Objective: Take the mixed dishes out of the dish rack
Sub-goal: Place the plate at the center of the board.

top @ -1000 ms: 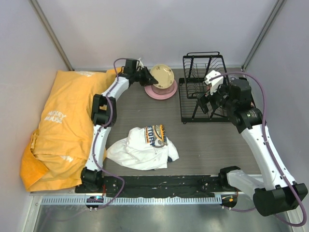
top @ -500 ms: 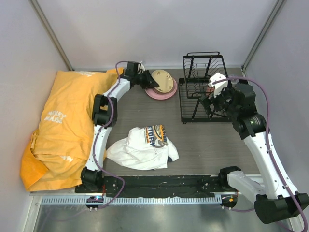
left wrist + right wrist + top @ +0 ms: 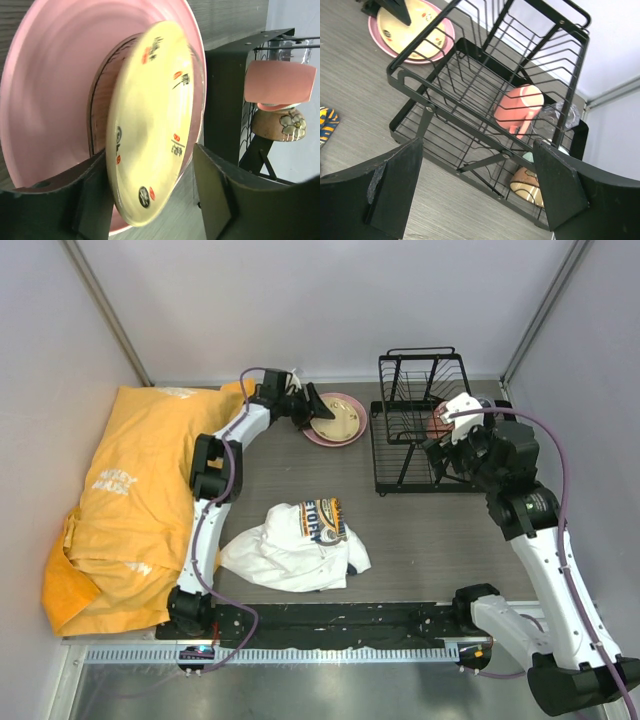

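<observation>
The cream patterned plate [image 3: 335, 418] lies on the big pink plate [image 3: 354, 434] left of the black dish rack [image 3: 415, 390]. My left gripper [image 3: 305, 412] is at the cream plate's left rim, jaws open. In the left wrist view the cream plate [image 3: 150, 125] rests against one finger and stands apart from the other, its near rim still raised off the pink plate [image 3: 50, 90]. My right gripper [image 3: 475, 195] is open and empty over the rack's [image 3: 466, 131] front edge. In the rack are the pink mug [image 3: 520, 112], clear glass [image 3: 560, 116], mint-green bowl [image 3: 530, 156] and tan bowl [image 3: 527, 186].
A white printed T-shirt [image 3: 300, 535] lies crumpled in the middle of the table. A big orange cloth [image 3: 120, 500] covers the left side. Walls close in behind and to the right of the rack.
My left gripper has tipped the cream plate down onto the pink plate. My right gripper has moved right and further over the rack's right end.
</observation>
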You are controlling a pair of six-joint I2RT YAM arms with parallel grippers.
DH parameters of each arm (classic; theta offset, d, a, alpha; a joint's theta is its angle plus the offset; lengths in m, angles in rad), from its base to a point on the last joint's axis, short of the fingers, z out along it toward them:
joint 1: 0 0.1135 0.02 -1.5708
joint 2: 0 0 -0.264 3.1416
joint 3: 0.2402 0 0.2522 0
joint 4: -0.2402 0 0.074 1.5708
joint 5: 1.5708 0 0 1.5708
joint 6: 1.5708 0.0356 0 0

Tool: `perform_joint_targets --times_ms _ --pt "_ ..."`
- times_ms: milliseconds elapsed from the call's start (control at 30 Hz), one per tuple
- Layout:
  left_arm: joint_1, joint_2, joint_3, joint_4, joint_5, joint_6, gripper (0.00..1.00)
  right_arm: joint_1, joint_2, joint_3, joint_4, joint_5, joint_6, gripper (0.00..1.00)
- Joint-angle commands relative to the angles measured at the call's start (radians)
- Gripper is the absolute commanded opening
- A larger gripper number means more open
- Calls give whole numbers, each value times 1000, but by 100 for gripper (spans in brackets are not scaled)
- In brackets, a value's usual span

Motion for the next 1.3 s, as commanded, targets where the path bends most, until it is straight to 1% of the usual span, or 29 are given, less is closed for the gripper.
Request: perform_joint_targets --times_ms 0,167,233,267,333,367,467,733,1267 --pt "1 -98 -19 4 1 43 68 3 -28 23 41 72 32 94" --pt "-1 -143 -30 -5 -9 55 81 3 -47 35 41 122 50 94" --pt "1 -155 -29 -8 -9 57 84 3 -56 41 41 127 53 94" --pt "1 -164 -27 -8 -11 58 87 3 -57 43 41 172 55 94" --pt "1 -174 -24 -13 -19 69 90 3 -66 51 41 196 53 94" --pt "1 -180 -21 -19 -22 72 94 3 -70 54 41 205 55 94" --pt "1 -200 -19 -28 -31 84 100 3 -79 64 41 236 58 94" --pt "1 -233 -25 -66 -80 123 100 3 -94 72 33 294 58 94" --pt "-2 -241 -30 -146 -203 190 100 3 -122 52 18 300 53 94"
